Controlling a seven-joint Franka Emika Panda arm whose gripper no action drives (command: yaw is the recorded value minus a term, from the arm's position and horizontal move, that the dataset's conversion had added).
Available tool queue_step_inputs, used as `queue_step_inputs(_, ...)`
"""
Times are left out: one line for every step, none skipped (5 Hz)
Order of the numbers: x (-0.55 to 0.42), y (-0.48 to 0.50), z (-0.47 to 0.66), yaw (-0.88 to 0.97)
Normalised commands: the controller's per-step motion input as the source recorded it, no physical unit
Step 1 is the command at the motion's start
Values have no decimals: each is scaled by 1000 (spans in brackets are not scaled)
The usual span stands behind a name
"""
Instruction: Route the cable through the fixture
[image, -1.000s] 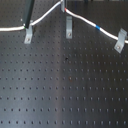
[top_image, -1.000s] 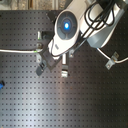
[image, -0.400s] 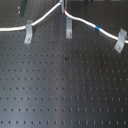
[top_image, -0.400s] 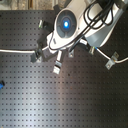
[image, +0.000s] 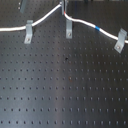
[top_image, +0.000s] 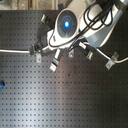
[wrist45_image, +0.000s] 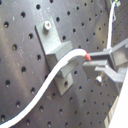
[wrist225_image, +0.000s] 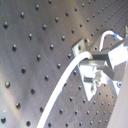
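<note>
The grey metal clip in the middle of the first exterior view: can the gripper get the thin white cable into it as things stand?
Probably yes. The gripper holds the thin white cable right at the grey metal clip, and nothing blocks the clip's slot.

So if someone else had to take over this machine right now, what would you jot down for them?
End effector: shut on the cable, right by the middle clip.
Cable: lies across the left clip, middle clip and right clip in the first exterior view; blue band sits between the middle and right ones.
Done: cable reaches all three clips.
Left: confirm seating in each slot, which I cannot tell, then release.
</note>
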Motion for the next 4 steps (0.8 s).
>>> queue_step_inputs(-14,68,407,114)
queue_step_inputs(-14,69,137,51)
queue_step_inputs(-19,108,240,31)
queue_step_inputs(3,1,506,-77)
